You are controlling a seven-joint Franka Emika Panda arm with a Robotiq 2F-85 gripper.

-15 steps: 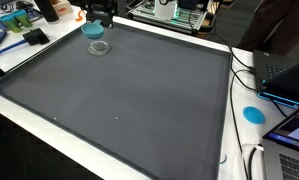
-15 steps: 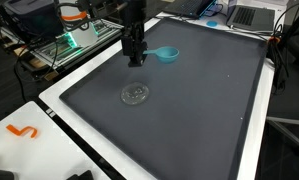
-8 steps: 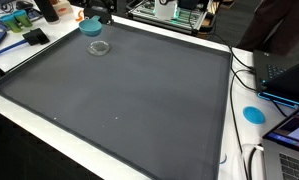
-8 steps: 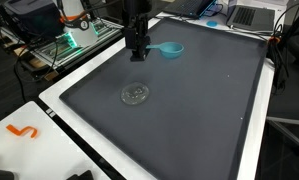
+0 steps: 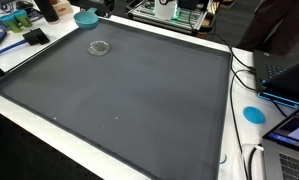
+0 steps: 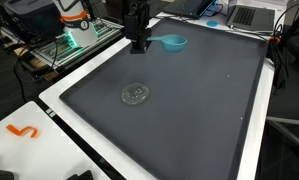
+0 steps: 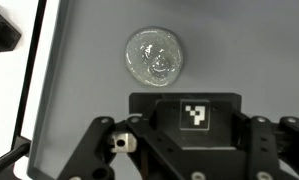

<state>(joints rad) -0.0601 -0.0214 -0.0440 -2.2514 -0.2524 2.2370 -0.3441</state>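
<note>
In an exterior view, an orange squiggle lies at the far left on the white table, off the dark mat; further right, a glass dish sits flat on the mat, apart from everything else; beyond it the gripper hangs pointing down, and just to its right the teal bowl meets the fingertips, near the mat's far edge; the jaws look closed on the bowl's handle, though the contact is small and dark here; whether the bowl rests on the mat or hangs above it cannot be told. In the wrist view the glass dish lies on the mat beyond the gripper's black body, which carries a black-and-white marker; the bowl is out of that view. In an exterior view from the opposite end, the teal bowl shows at the mat's top left corner, the glass dish near it, and a blue disc rests on the table at the far right.
</note>
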